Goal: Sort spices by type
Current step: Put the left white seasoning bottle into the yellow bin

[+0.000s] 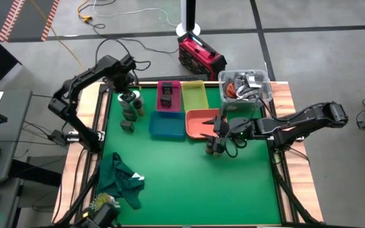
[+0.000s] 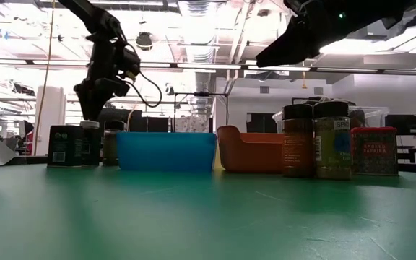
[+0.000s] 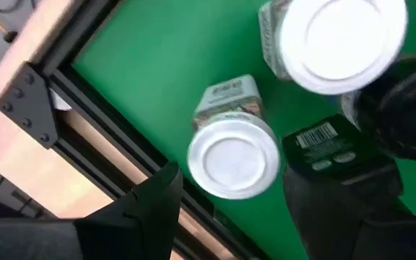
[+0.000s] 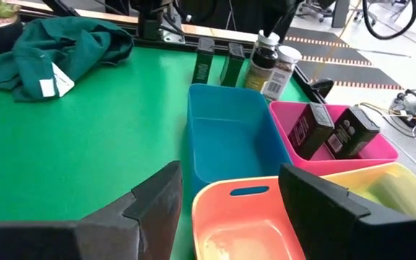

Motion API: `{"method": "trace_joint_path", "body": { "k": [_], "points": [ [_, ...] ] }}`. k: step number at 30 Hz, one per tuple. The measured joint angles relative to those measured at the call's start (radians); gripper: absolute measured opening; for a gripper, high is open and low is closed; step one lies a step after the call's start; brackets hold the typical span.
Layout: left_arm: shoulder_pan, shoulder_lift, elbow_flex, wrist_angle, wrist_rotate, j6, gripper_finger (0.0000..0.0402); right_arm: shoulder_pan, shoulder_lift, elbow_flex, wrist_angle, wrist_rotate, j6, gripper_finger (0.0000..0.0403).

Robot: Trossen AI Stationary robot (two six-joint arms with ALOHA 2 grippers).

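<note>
We see the left gripper (image 3: 226, 198) spread open above a white-topped round jar (image 3: 232, 155) at the mat's far-left edge, touching nothing, while the right gripper (image 4: 226, 198) hangs open and empty over the orange tray (image 4: 248, 227). The pink tray (image 4: 381, 153) holds two dark boxy tins (image 4: 310, 128); the blue tray (image 4: 226, 137) holds nothing. Near the orange tray stand two dark round jars (image 2: 315, 139) beside a magenta-red cube (image 2: 373, 151), whose label we cannot read.

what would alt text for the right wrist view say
Seen past the open right gripper, four trays sit on a green table: an empty blue tray, an orange tray, a pink tray holding two dark boxy tins, and a yellow-green tray. Beyond stand more tins and jars, with a crumpled green cloth.
</note>
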Motion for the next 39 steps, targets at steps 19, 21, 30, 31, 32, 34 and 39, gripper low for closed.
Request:
{"method": "trace_joint_path", "body": {
  "k": [19, 21, 30, 31, 32, 34, 39],
  "points": [
    [0.0, -0.059, -0.143, 0.172, 0.081, -0.007, 0.0253, -0.001, 0.0, 0.0, 0.011, 0.0, 0.004, 0.026],
    [-0.002, -0.058, -0.146, 0.163, 0.113, -0.005, 0.0262, -0.001, 0.0, 0.0, 0.011, 0.0, 0.004, 0.026],
    [-0.011, -0.054, -0.178, 0.169, 0.099, 0.025, 0.0283, -0.001, 0.0, 0.0, 0.012, 0.0, 0.0, 0.026],
    [-0.012, -0.054, -0.185, 0.17, 0.092, 0.031, 0.0283, -0.001, 0.0, 0.0, 0.012, 0.0, 0.0, 0.026],
    [-0.015, -0.054, -0.191, 0.178, 0.092, 0.036, 0.0283, -0.001, 0.0, 0.0, 0.012, 0.0, -0.001, 0.026],
    [-0.016, -0.055, -0.203, 0.188, 0.091, 0.049, 0.0283, -0.001, 0.0, 0.0, 0.014, 0.0, -0.003, 0.026],
    [-0.016, -0.055, -0.234, 0.226, 0.089, 0.059, 0.0274, -0.001, 0.0, 0.0, 0.017, 0.0, -0.003, 0.026]
  ]
}}
